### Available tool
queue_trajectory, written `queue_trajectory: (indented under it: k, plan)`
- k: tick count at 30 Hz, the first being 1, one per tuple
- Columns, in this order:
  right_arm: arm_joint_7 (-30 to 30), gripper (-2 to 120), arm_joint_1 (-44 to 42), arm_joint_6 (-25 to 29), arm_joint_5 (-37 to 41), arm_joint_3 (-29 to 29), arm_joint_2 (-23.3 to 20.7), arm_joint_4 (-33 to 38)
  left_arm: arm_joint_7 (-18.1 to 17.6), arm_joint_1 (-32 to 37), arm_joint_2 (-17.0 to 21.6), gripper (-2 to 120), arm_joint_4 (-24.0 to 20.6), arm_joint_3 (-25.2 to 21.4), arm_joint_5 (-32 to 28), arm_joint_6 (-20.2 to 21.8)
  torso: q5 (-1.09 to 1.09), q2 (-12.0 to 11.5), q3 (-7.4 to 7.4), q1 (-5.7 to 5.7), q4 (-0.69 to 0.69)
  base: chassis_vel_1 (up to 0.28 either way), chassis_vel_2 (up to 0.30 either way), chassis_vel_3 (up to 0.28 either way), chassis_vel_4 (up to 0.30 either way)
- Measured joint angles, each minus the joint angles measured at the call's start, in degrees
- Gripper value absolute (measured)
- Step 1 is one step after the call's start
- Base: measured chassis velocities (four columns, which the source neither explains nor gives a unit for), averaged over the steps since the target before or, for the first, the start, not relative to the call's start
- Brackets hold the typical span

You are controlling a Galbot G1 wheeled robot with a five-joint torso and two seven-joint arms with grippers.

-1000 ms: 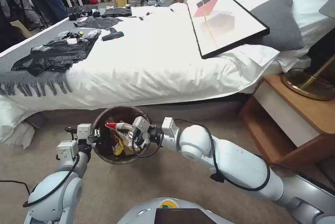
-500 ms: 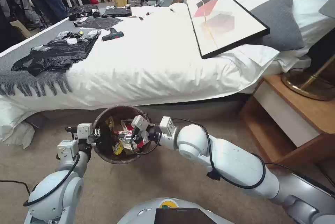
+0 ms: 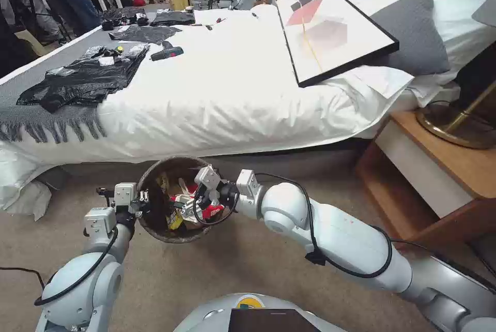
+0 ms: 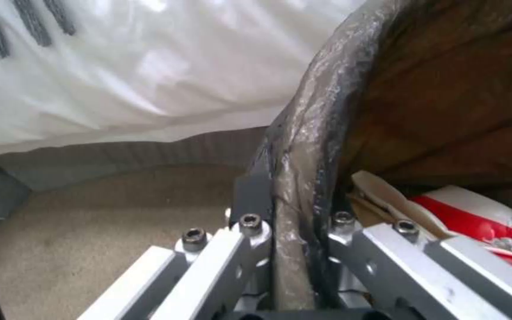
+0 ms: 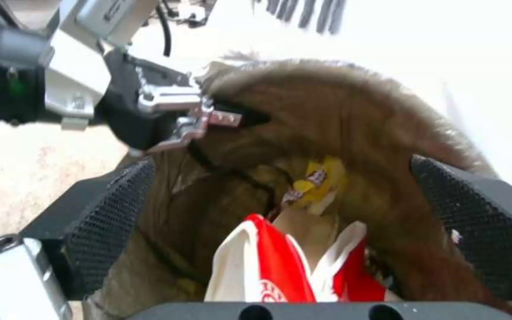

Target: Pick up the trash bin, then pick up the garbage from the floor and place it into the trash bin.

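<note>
The trash bin (image 3: pixel 155 176), round with a brown-black bag over its rim, hangs just above the carpet in front of the bed. My left gripper (image 3: pixel 146 201) is shut on its near-left rim (image 4: pixel 294 213), one finger inside and one outside. Garbage lies inside the bin: a crushed red-and-white cup (image 3: pixel 211 212) (image 5: pixel 280 266) and a yellow wrapper (image 3: pixel 174 220) (image 5: pixel 318 180). My right gripper (image 3: pixel 188 207) hovers over the bin's mouth, open. Its black pads (image 5: pixel 111 222) stand wide apart with nothing held between them, the cup lying below.
A bed with a white sheet (image 3: pixel 232 99) runs right behind the bin, with flat black bags (image 3: pixel 82 78) and a framed picture (image 3: pixel 336 27) on it. A wooden nightstand (image 3: pixel 439 177) stands at the right. Open carpet (image 3: pixel 248 265) lies in front.
A second ago my right gripper held the red-and-white cup over the bin. It has opened, the cup has dropped inside, and the gripper has edged slightly back. The left arm stays still.
</note>
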Motion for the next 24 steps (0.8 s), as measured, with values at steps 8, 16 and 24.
queue_trajectory:
  k: [8,16,24]
  plan:
    - [1.8,100,0.7,-0.1,3.3,2.4,-0.4,2.5,0.0,0.1,-0.1,3,0.0,-0.1,0.0,0.0,0.00,0.0,0.00,0.00,0.00,0.000,0.000,0.000,0.000]
    - [4.7,100,0.7,-0.1,8.7,6.7,-2.0,6.6,0.0,0.1,-0.2,3,-0.1,-0.3,0.0,0.0,0.00,0.0,0.00,0.00,0.00,0.000,0.000,0.000,0.000]
    - [6.1,100,-1.1,0.2,11.1,12.6,-3.6,8.7,0.0,0.0,-0.2,3,-0.1,-0.3,-0.1,0.0,0.01,0.0,-0.01,0.00,0.01,0.000,0.000,0.000,0.000]
